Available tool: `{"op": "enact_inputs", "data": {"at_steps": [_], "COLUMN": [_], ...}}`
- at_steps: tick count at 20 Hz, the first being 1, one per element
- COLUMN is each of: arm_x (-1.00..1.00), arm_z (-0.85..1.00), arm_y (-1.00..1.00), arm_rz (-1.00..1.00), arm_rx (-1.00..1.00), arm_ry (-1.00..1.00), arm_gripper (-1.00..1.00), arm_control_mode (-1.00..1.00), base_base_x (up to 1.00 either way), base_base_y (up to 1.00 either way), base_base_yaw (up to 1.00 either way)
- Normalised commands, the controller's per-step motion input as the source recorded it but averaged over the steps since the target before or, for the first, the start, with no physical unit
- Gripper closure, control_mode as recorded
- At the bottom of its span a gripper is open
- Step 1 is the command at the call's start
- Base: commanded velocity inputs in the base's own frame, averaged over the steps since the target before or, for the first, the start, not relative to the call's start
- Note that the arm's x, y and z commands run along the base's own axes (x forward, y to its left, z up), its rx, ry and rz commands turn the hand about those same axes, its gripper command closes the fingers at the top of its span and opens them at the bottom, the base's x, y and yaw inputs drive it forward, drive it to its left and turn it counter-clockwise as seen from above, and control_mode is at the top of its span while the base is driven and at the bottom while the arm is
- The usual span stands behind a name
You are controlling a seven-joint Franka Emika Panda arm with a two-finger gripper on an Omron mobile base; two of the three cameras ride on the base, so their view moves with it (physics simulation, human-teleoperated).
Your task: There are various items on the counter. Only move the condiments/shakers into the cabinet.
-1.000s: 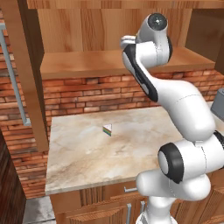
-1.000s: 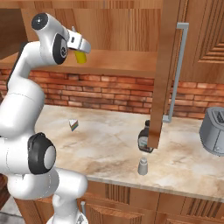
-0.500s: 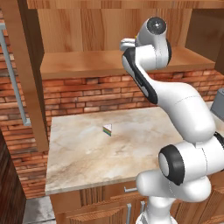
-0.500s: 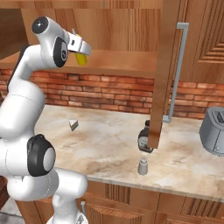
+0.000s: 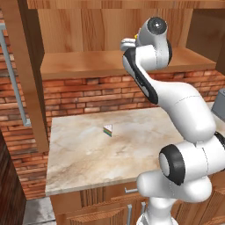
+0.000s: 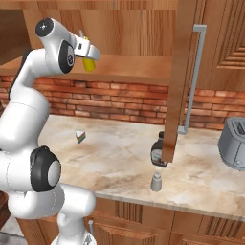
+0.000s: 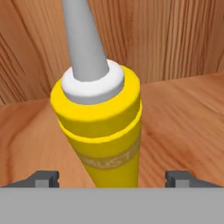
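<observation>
Mustard at the cabinet shelf

My gripper (image 7: 112, 179) stands wide around the yellow squeeze bottle (image 7: 103, 127), centre frame; leaning, it may topple as I withdraw.

Pale embossed lettering, legible only as "UST" and cut off at both ends, runs around the band of the yellow squeeze bottle (image 7: 103, 131).

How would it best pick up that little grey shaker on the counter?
Probably by the shaker's body, just under its cap, coming straight down from above. It stands upright near the counter's front edge. The dark bottle and the cabinet door sit close behind it, so a side approach looks cramped.
</observation>
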Motion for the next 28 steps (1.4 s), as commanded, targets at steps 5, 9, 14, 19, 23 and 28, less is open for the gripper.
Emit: {"op": "enact_inputs", "data": {"at_steps": [5,9,14,19,23,28], "arm_x": [0.04,0.31,0.07,-0.69,-1.0,-1.0], "arm_z": [0.0,0.0,0.0,0.0,-0.18,-0.45], "arm_y": [0.0,0.0,0.0,-0.02,-0.19,-0.43], "arm_rz": [0.0,0.0,0.0,-0.01,-0.08,-0.21], "arm_rx": [0.0,0.0,0.0,0.0,0.0,0.0], "arm_ry": [0.0,0.0,0.0,-0.08,-0.06,0.02], "arm_gripper": [-1.0,-1.0,-1.0,-1.0,-1.0,-1.0], "arm_control_mode": [-1.0,-1.0,-1.0,-1.0,-1.0,-1.0], "base_base_x": [0.0,0.0,0.0,0.0,0.0,0.0], "base_base_y": [0.0,0.0,0.0,0.0,0.0,0.0], "base_base_yaw": [0.0,0.0,0.0,0.0,0.0,0.0]}}
